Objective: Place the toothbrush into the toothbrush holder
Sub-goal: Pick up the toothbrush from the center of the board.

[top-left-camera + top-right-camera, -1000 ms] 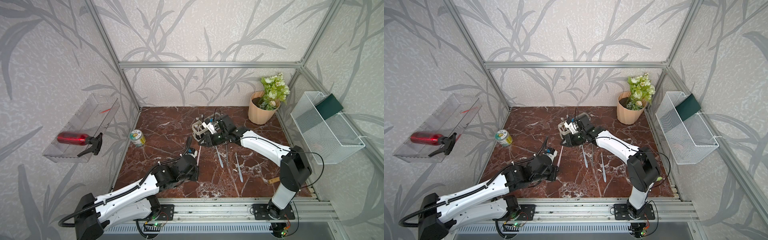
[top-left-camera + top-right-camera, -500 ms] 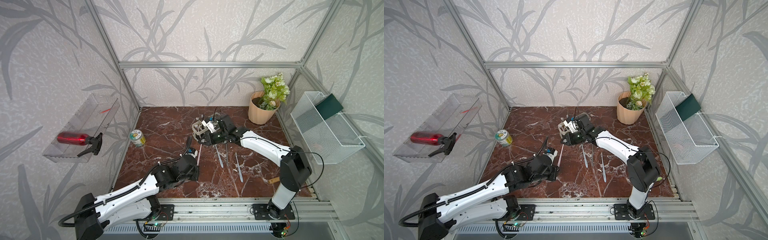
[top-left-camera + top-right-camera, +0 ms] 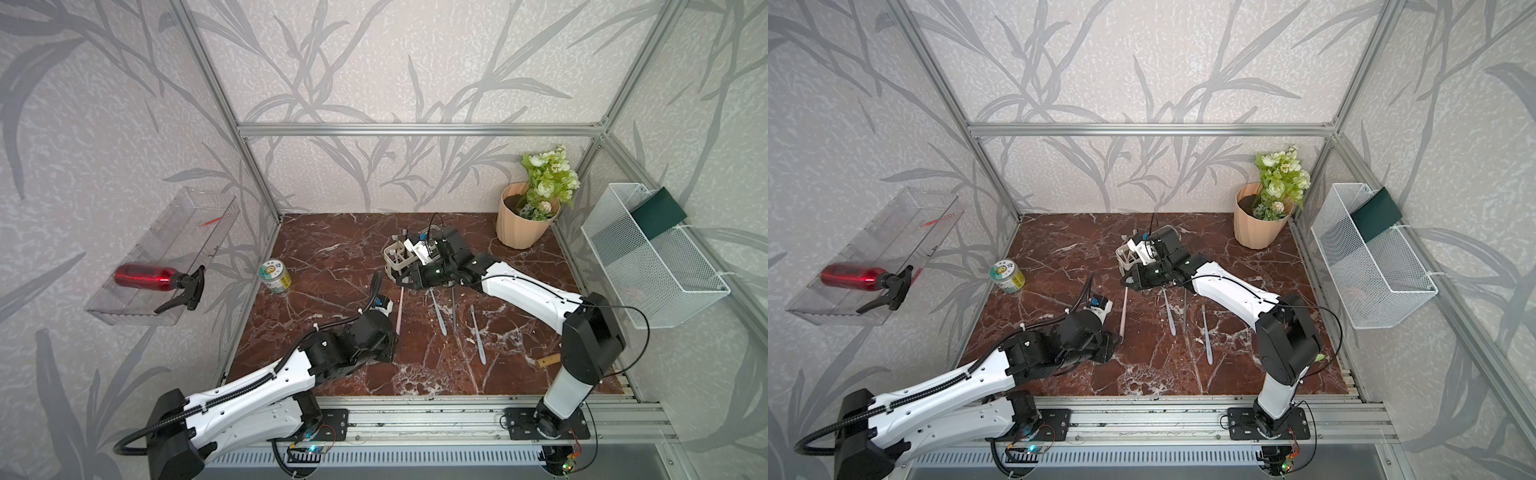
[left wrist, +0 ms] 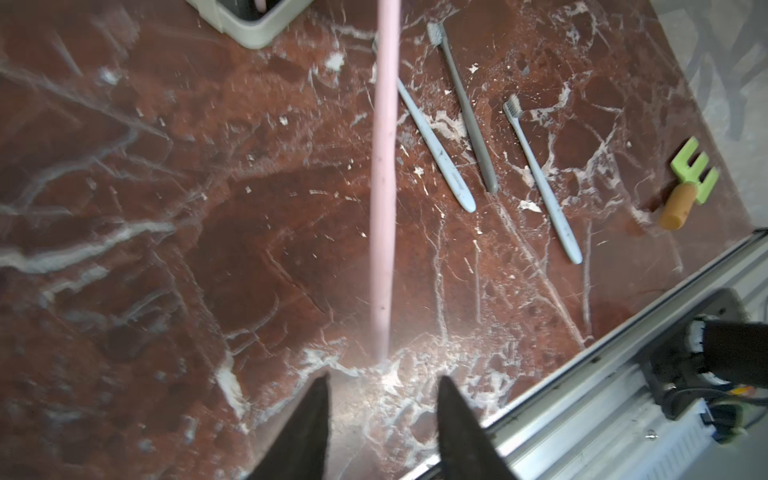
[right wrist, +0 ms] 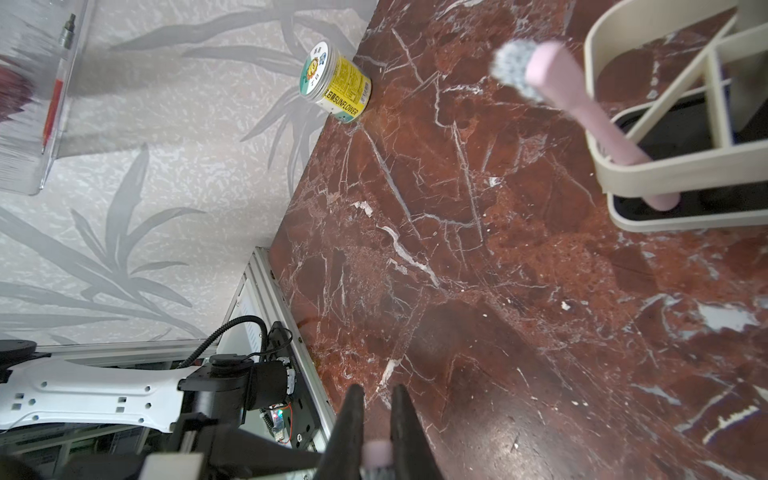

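A pink toothbrush (image 3: 399, 309) stretches between my two grippers in both top views. My right gripper (image 5: 376, 388) is shut on its head end, and pink shows between the fingers (image 5: 353, 419). My left gripper (image 4: 384, 380) is open. The handle's tip (image 4: 380, 353) lies just beyond its fingertips, untouched. The toothbrush holder (image 3: 395, 257), a white-framed caddy, stands just behind the right gripper (image 3: 405, 281). A second pink brush (image 5: 582, 104) leans in one of its compartments (image 5: 665, 166).
Three grey-blue toothbrushes (image 4: 436, 145) lie side by side to the right of the pink one. A green fork tool with an orange handle (image 4: 685, 187) lies near the front rail. Elsewhere: a can (image 3: 274, 276), a flower pot (image 3: 521, 224), a mesh basket (image 3: 652, 257) and a spray bottle (image 3: 145, 277).
My left gripper has opened and let go of the pink toothbrush's handle. My right gripper has closed on its head end. Both arms have barely moved.
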`<state>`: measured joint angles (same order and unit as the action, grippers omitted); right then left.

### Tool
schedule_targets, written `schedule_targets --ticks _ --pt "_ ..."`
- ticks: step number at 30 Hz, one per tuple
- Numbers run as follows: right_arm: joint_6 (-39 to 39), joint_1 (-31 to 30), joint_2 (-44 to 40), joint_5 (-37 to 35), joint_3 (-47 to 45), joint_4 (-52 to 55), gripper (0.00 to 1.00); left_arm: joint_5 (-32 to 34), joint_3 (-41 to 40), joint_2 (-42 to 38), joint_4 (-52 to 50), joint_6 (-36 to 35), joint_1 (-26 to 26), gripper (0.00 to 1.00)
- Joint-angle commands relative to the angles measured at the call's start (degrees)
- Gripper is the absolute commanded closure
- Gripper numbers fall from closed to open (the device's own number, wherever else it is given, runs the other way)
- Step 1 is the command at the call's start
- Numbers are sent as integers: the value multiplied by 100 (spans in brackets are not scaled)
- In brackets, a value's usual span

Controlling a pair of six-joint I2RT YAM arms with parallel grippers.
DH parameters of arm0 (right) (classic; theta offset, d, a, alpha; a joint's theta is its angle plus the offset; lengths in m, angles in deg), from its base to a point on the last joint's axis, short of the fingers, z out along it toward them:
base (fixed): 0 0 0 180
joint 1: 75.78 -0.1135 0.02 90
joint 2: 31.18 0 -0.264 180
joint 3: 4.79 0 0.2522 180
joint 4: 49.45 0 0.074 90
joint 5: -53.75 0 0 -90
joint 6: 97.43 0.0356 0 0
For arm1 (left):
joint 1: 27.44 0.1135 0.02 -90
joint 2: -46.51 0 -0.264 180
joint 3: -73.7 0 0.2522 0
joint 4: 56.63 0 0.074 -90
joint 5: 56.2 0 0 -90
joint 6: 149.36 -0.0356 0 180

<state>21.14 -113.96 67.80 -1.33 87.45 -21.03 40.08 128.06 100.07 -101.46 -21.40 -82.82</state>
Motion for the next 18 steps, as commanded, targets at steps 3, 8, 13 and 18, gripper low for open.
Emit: schedule_targets --ticks 3,8,13,18 --pt "-319 80 -539 -629 133 -192 100 744 617 -324 -607 -297 34 29" --pt "-804 73 -780 -1835 327 -430 100 1216 1092 -356 -1137 -468 370 10" --pt "-1371 48 -897 -2930 361 -875 100 1047 1304 -351 -1422 -502 1272 7" --pt "-1880 46 -845 -3444 353 -1502 100 1145 1407 -157 -1599 -592 1999 6"
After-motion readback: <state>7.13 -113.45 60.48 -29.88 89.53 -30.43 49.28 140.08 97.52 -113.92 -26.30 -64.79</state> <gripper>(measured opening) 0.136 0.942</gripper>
